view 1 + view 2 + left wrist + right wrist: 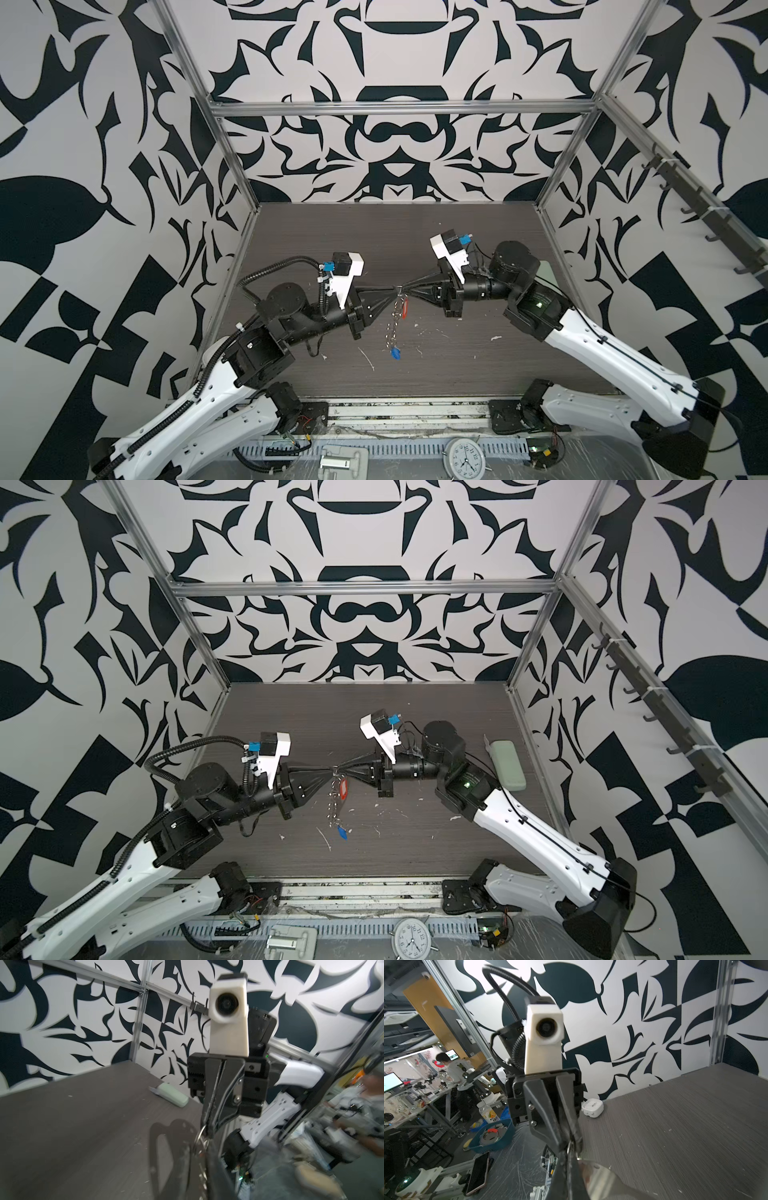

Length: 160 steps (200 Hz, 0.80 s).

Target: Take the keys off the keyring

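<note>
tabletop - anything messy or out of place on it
Yes: small white scraps and streaks are scattered over the dark tabletop, mostly near the front, around where the keyring hangs. They look like debris, not task items.

White shells [602, 349], black joints [286, 301], ribbed black cable [270, 266], blue connectors [329, 268]

The keyring [393, 328] hung between the left pincer [390, 292] and right pincer [409, 289] above the desk [457, 365]; a case [508, 764] lay at its right edge.
</note>
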Motion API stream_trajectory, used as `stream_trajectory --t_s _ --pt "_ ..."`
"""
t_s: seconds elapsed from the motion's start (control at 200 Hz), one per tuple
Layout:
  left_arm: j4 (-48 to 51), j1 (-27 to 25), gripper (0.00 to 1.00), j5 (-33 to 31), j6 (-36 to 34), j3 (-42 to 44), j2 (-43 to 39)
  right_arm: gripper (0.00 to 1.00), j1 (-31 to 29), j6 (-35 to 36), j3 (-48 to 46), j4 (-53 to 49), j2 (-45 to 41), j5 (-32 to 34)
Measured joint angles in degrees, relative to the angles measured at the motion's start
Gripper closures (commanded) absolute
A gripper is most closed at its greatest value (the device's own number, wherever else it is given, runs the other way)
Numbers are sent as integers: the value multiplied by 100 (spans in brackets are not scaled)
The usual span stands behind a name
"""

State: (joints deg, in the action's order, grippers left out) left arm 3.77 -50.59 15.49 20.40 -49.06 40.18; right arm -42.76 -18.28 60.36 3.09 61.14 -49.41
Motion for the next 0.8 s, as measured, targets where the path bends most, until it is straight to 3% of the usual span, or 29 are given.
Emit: stream_trajectory --t_s 0.355,0.8 --pt "1672 0 72 577 -494 -1357 831 100 107 1099 1261 -2562 186 -129" --pt "2546 0 74 1139 -844 -1620 1213 100 107 1462 1388 -3383 466 -485"
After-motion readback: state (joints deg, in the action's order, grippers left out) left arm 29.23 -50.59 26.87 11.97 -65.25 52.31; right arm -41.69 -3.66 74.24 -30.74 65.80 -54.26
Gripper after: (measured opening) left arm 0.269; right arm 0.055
